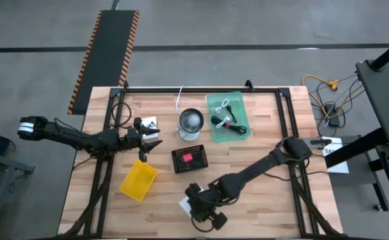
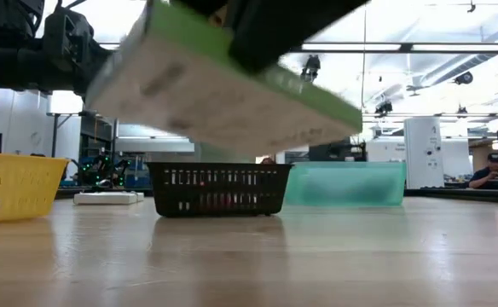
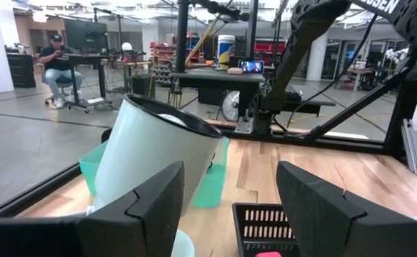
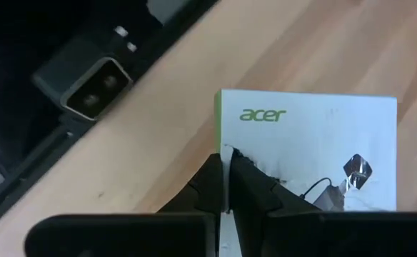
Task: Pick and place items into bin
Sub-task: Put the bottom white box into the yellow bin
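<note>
1. Carrying is the step in hand, by my read: right claw is pressed together on the edge of a flat white cardboard box w/ green stripe and "acer" logo, held clear above the wooden bench near its front edge.
2. Low view shows the same box tilted, well above the bench top, not touching anything.
3. Left claw waits over the left-middle of the bench, fingers partly open, nothing between them; a white tapered cup-like container sits just beyond it.
4. Bins on offer: yellow perforated plastic basket front-left, black slotted plastic basket centre w/ something red inside, translucent green tray at the back holding black and white cables. Which one is meant, can't tell.
5. Next move prob. calls for swinging the box back toward the centre, levelling it over a bin, then letting go. Box looks wide vs the black basket, so it may need an angled drop.
6. Room: open bench betw. right claw and black basket, no clutter. Watch the front bench edge close under the box, the black frame rails, and the left arm near the yellow basket.
</note>
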